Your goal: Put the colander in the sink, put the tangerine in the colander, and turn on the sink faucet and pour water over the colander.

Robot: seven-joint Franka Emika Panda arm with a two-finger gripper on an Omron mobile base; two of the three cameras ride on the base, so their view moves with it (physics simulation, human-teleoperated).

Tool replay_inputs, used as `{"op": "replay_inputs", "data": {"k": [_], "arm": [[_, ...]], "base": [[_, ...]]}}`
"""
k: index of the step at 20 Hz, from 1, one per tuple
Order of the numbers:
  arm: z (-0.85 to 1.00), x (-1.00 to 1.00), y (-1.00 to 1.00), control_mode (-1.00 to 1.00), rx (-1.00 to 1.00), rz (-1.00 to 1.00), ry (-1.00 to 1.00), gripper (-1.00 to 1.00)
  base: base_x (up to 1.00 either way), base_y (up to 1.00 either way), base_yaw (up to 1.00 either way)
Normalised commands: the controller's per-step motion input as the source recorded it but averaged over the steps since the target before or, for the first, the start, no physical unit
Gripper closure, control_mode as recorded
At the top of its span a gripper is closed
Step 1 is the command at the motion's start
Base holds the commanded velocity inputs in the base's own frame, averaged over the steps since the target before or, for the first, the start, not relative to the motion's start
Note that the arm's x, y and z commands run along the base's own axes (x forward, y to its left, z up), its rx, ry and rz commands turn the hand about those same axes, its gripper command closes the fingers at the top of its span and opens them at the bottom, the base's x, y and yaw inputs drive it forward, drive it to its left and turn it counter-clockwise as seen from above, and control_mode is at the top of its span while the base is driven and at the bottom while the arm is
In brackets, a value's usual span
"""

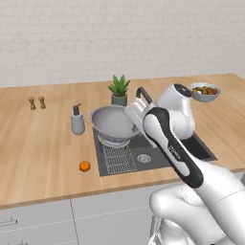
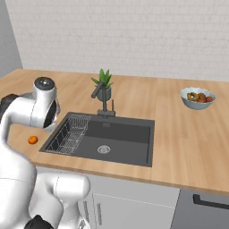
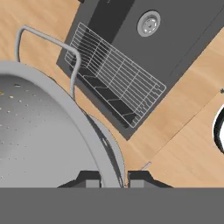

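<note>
Gripper (image 3: 114, 177) pinched tight on thin rim of colander (image 1: 114, 123) above sink (image 1: 191, 143); edge-only hold, bowl may tilt or slip while lowering.

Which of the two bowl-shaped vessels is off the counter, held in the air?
The colander, the grey perforated one: the end effector grips its rim over the sink. The blue fruit bowl rests on the counter.

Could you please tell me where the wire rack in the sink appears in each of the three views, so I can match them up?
Left base view: the wire rack lies lower centre, under the colander.
Right base view: left of centre, at the sink's left end.
Hand view: upper centre, running diagonally beside the colander's rim.
Shared landmark: the round drain, just beside the rack.
</note>
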Motion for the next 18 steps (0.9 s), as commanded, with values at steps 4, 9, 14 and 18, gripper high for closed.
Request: {"op": "replay_inputs", "data": {"k": [4, 9, 14, 18], "arm": [[0.01, -0.12, -1.00, -1.00, 0.00, 0.19, 0.00, 1.00], [0.00, 0.00, -1.00, -1.00, 0.07, 0.21, 0.00, 1.00], [-0.01, 0.20, -0.94, -1.00, 0.00, 0.16, 0.05, 1.00], [-0.07, 0.40, -0.69, -1.00, 0.00, 0.11, 0.02, 1.00]], "base": [[0.00, 0.00, 0.00], [0.00, 0.00, 0.00], [0.00, 0.00, 0.00], [0.00, 0.00, 0.00]]}}
